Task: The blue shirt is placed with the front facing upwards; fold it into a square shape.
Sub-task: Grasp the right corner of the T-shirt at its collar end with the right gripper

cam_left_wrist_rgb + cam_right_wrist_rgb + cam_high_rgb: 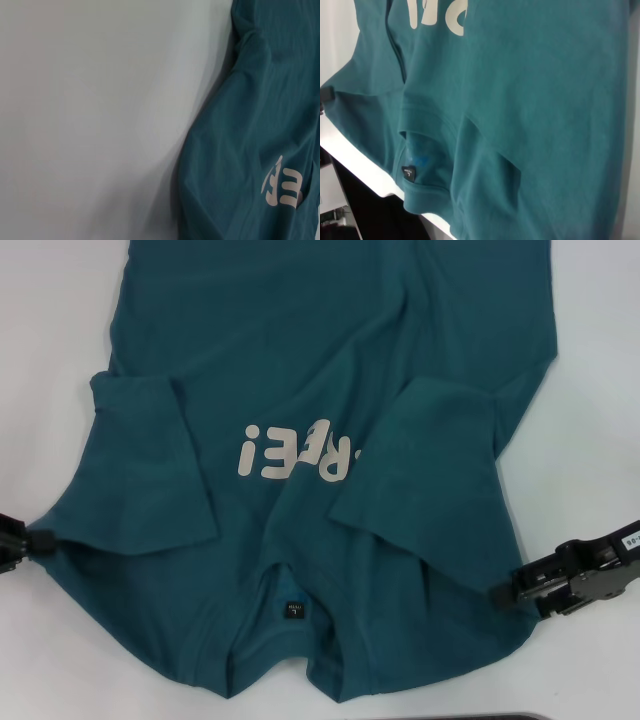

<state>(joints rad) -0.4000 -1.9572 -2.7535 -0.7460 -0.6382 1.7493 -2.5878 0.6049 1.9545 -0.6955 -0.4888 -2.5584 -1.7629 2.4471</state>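
The blue shirt [300, 340] lies front up on the white table [50, 320], collar toward me, with its cream lettering [285, 450] upside down and the dark neck tag [292, 607] showing. Both sleeves are folded inward onto the chest, one on the left [140, 460] and one on the right [420, 470]. My left gripper [42, 539] pinches the left shoulder edge, and the cloth draws to a point there. My right gripper [503, 595] is shut on the right shoulder edge. The shirt also shows in the left wrist view [250, 150] and in the right wrist view [545, 100].
Bare white table lies on both sides of the shirt. The table's near edge [365, 175] runs close under the collar, with dark floor beyond it. A dark strip [500, 717] shows at the bottom of the head view.
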